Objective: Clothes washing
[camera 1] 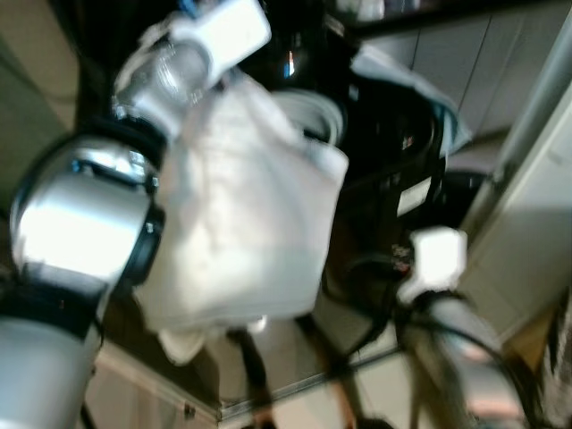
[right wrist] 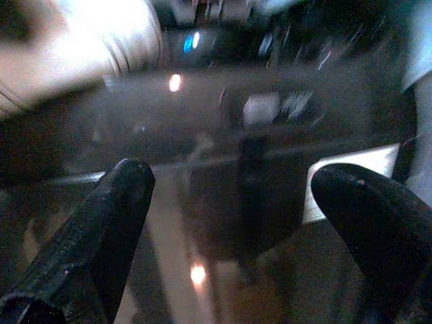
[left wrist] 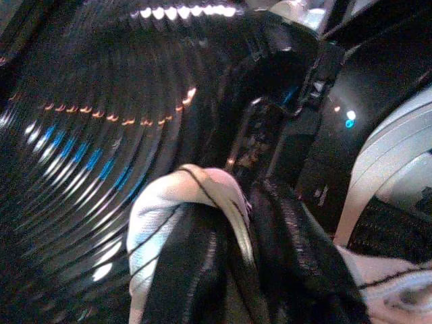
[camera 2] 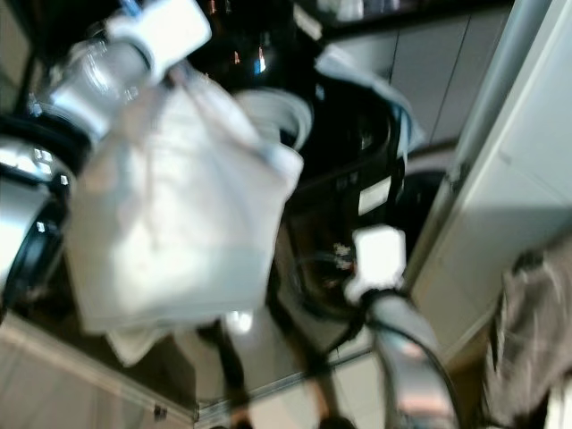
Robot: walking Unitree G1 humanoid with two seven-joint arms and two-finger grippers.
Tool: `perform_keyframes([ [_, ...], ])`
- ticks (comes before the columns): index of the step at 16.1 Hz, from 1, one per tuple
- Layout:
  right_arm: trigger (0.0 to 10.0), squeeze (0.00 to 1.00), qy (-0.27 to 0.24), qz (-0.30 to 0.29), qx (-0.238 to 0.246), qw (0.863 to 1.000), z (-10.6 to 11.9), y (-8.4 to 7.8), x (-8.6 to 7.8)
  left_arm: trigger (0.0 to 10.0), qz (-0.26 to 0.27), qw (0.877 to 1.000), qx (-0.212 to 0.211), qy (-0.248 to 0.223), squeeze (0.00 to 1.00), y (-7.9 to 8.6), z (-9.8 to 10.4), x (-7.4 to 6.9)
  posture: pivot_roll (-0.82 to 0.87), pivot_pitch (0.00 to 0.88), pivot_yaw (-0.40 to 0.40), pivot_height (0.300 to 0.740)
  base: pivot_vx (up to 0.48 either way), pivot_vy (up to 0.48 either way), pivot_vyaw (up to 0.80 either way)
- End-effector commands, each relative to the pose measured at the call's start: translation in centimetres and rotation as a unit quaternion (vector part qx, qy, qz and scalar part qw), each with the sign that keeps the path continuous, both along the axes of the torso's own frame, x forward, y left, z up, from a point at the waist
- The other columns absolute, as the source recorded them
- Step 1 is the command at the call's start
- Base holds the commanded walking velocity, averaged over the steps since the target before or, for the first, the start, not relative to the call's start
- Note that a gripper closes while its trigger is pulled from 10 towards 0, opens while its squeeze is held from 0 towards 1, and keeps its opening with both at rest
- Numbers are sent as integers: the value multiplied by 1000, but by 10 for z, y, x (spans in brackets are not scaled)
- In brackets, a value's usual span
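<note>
Left gripper is raised at the dark glossy surface of the washing machine, fingers clamped on a white cloth that hangs in a wide sheet below the arm. Right gripper sits lower, fingers spread wide apart and holding nothing, facing the machine's dark front. Head views blurred.

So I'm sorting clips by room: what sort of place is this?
Probably a laundry spot: a dark washing machine with a glossy surface, and the left tool holding a white garment.
</note>
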State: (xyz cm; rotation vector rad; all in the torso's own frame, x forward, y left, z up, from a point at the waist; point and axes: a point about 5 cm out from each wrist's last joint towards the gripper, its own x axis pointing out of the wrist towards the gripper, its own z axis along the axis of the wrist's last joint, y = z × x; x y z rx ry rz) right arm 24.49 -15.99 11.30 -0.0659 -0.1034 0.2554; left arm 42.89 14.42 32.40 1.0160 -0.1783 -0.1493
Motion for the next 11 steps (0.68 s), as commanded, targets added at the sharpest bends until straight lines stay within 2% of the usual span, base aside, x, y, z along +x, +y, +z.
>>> perform_keyframes([
  [1, 10000, 0, -38, 10, -6, 999, 19, 2, -9, 10000, 17, 1000, -23, 6, 1000, 15, 5, -1, -320, 0, 97, 740, 0, 0, 0],
  [3, 10000, 0, -33, 15, -21, 999, 23, -3, -24, 10000, 18, 999, -37, 20, 1000, 16, 1, 0, -325, 0, 85, 740, 0, 0, 0],
  [4, 10000, 0, -14, 23, -18, 999, 20, -7, -36, 10000, 20, 997, -62, 41, 1000, 18, -4, 0, -329, 4, 76, 740, 0, 0, 0],
  [6, 10000, 0, 3, 26, -25, 999, 15, -16, -47, 10000, 26, 993, -95, 69, 1000, 20, -12, 1, -336, 3, 77, 740, 0, 0, 0],
  [7, 10000, 0, -7, 27, -26, 999, 18, -15, -46, 10000, 27, 991, -103, 77, 1000, 19, -16, 1, -339, 1, 79, 740, 0, 0, 0],
  [8, 10000, 0, -25, 31, -35, 999, 25, -13, -42, 10000, 33, 993, -70, 85, 1000, 18, -25, 1, -340, 0, 81, 740, 0, 0, 0],
  [9, 10000, 0, -34, 29, -37, 998, 28, -12, -39, 10000, 30, 993, -60, 93, 1000, 16, -32, 1, -343, 0, 85, 740, 0, 0, 0],
  [10, 10000, 0, -57, 22, -34, 998, 37, -10, -33, 10000, 23, 994, -7, 109, 1000, 10, -46, 1, -347, 0, 90, 740, 0, 0, 0],
  [11, 10000, 0, -80, 18, -35, 996, 46, -9, -30, 10000, 15, 991, 71, 114, 1000, 5, -59, 0, -349, 0, 94, 740, 0, 0, 0],
])
